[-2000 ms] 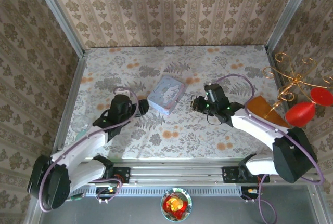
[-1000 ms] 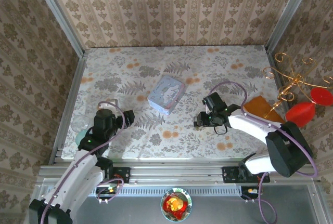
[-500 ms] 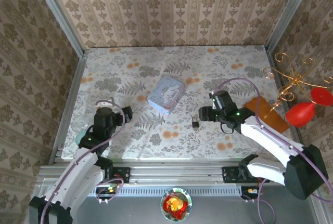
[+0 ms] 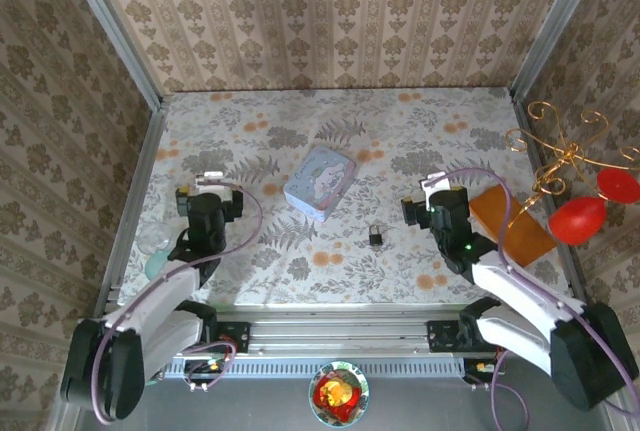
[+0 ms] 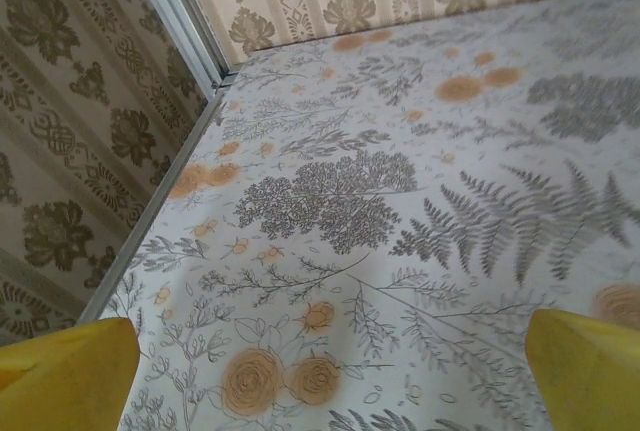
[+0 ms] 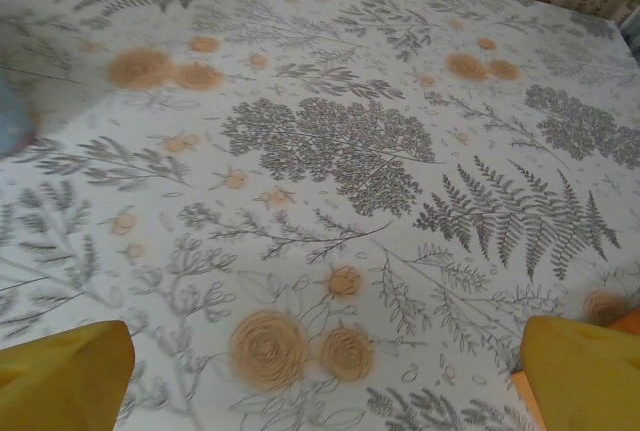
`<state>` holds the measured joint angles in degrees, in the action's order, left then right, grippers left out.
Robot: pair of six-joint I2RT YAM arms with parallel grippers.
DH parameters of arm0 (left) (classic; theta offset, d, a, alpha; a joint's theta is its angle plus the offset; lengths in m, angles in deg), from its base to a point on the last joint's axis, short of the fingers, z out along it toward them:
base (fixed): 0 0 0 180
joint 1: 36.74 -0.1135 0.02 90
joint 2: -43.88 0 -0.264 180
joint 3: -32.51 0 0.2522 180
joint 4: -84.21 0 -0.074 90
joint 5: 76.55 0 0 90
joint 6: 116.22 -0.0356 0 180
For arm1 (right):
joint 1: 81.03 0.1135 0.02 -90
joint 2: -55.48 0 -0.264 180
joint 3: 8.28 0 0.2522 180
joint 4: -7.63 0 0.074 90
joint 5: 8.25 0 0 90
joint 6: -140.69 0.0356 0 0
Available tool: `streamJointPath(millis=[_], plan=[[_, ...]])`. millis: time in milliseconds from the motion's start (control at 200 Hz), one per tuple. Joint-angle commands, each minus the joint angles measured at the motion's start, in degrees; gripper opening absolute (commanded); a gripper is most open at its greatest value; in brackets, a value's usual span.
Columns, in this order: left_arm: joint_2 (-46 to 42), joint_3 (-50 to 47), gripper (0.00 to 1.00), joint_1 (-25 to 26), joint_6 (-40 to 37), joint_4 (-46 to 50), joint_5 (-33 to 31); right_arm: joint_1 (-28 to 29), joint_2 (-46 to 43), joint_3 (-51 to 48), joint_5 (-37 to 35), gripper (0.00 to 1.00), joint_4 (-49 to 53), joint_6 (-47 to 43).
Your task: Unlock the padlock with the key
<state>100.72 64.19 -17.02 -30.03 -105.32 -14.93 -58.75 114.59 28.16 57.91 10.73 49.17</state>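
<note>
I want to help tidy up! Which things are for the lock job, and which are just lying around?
For the job:
padlock

Just lying about:
blue tin
orange board
red ornaments
gold stand
bowl

The right end effector (image 4: 432, 194) has released the padlock (image 4: 375, 236), which now lies alone on the counter (image 4: 300, 261). Both arms have retracted from the tin (image 4: 320, 181); the left end effector (image 4: 208, 192) now sits far left. Both sets of jaws have spread wide.
</note>
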Motion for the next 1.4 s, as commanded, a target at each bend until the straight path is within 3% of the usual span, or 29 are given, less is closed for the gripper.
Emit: streamJointPath(millis=[0,65,235,425,525,580,640,705,810,905,970,1050,1395], plan=[[7.04,-1.05,1.00,-1.09,-8.42,-12.35,1.00,-1.30,6.80,-1.33,-1.85,1.00,-13.55,-4.66],[11.90,0.18,1.00,-2.23,-8.01,-13.14,3.26,-1.71,11.77,-2.09,-1.86,1.00,-20.51,-7.95],[18.42,1.85,1.00,-5.55,-7.42,-17.54,7.56,-2.07,17.57,-1.03,-1.68,1.00,-25.93,-13.88],[21.69,1.46,1.00,-11.95,-5.49,-25.17,14.03,-4.13,17.84,-2.67,7.31,1.00,-31.06,-15.07],[22.20,1.60,1.00,-14.96,-1.46,-24.67,19.05,-6.96,18.74,-2.40,12.80,1.00,-33.36,-13.48],[27.97,-0.86,1.00,-16.85,0.34,-35.02,22.13,-9.98,19.18,-1.97,16.90,1.00,-33.93,-9.99],[35.38,-2.76,1.00,-16.78,-1.22,-48.26,20.98,-13.12,20.25,-2.40,20.75,1.00,-37.03,-7.25],[31.24,-0.65,1.00,-15.96,-0.54,-36.83,21.61,-15.96,20.25,-1.67,22.89,1.00,-35.69,-4.63],[31.95,3.87,1.00,-16.57,0.38,-29.83,20.25,-19.06,23.00,-1.58,23.64,1.00,-37.16,-1.00],[32.31,2.94,1.00,-17.72,2.35,-32.39,17.79,-20.46,29.83,-2.10,25.30,1.00,-46.00,0.26],[32.56,2.79,1.00,-17.70,2.21,-33.11,17.33,-21.13,27.84,0.50,23.32,1.00,-37.21,1.79],[32.59,2.74,1.00,-17.62,2.14,-33.22,17.38,-21.21,28.21,0.71,18.65,1.00,-37.57,3.62],[32.59,2.74,1.00,-17.66,2.14,-33.15,17.31,-21.14,28.31,0.71,18.58,1.00,-37.85,3.61]])
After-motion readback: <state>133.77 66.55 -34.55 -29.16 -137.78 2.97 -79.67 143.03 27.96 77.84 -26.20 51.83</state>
